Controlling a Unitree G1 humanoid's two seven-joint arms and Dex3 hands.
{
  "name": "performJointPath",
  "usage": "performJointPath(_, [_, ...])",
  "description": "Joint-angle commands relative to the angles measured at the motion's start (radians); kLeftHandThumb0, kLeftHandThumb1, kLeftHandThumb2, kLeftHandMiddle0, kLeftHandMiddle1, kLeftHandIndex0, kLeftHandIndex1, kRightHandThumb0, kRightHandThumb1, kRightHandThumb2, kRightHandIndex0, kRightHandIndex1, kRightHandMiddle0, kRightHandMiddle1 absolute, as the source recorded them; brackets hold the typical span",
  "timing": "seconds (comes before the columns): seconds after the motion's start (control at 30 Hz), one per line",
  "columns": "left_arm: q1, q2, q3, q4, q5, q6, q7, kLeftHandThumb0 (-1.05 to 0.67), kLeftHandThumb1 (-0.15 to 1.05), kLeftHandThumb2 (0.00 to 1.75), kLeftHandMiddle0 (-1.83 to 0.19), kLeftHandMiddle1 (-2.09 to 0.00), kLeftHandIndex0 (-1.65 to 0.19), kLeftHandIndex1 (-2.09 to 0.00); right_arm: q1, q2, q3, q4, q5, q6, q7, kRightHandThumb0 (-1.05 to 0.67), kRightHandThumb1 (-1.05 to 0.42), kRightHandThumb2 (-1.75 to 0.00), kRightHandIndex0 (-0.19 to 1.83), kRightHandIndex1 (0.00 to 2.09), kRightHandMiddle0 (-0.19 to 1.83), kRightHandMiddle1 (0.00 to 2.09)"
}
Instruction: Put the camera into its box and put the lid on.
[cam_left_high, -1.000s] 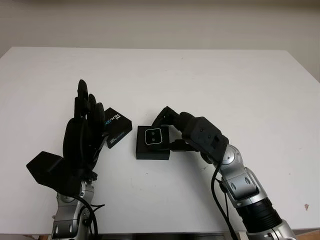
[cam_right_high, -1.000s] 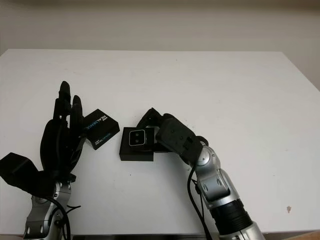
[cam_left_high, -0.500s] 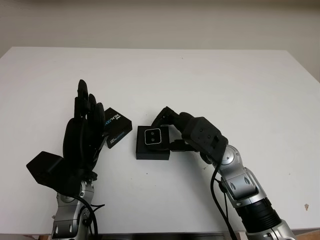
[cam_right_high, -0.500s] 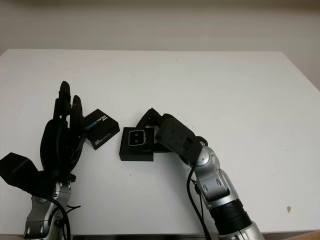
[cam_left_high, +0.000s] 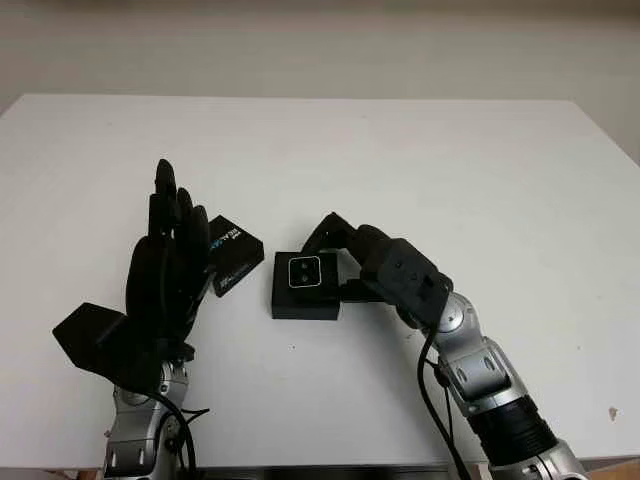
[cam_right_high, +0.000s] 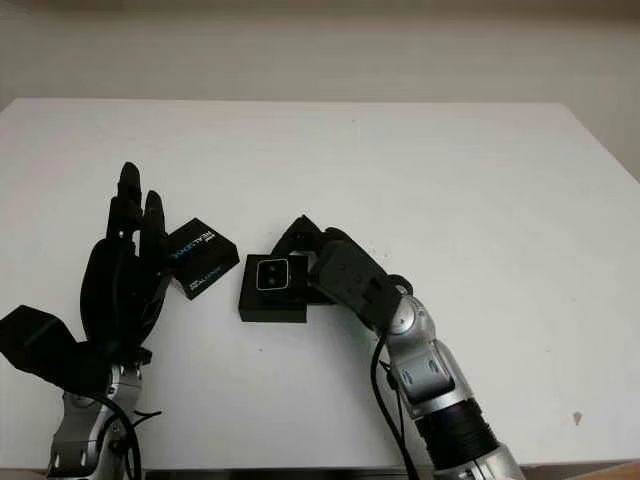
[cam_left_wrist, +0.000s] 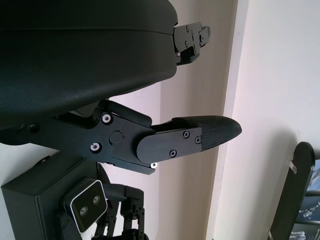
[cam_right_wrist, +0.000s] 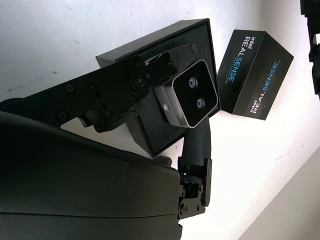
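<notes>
Centre of frame, white bench (cam_left_high: 420, 150): right hand (cam_left_high: 345, 262) closed on silver camera (cam_left_high: 304, 272), held over open black box (cam_left_high: 303, 300); printed lid (cam_left_high: 232, 257) lying just left of box, beside raised left hand (cam_left_high: 165, 262), open and holding nothing, at lower left.
</notes>
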Motion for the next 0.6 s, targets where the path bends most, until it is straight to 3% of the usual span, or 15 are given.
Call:
performJointPath(0.0, [0.002, 0.003, -0.001, -0.016, 0.01, 0.001, 0.0, -0.66, 1.05, 0.55, 0.15, -0.05, 0.15, -0.05, 0.0, 0.0, 0.01, 0.029, -0.007, 0.002, -0.002, -0.32, -1.05, -0.1, -0.08, 0.88, 0.13, 2.09])
performJointPath(0.57, [-0.002, 0.002, 0.002, -0.01, 0.002, -0.006, -0.004, -0.66, 1.05, 0.54, 0.14, -0.05, 0.15, -0.05, 0.002, -0.022, 0.03, 0.033, -0.048, -0.019, 0.012, -0.34, -1.05, -0.11, -0.07, 0.83, 0.17, 2.09])
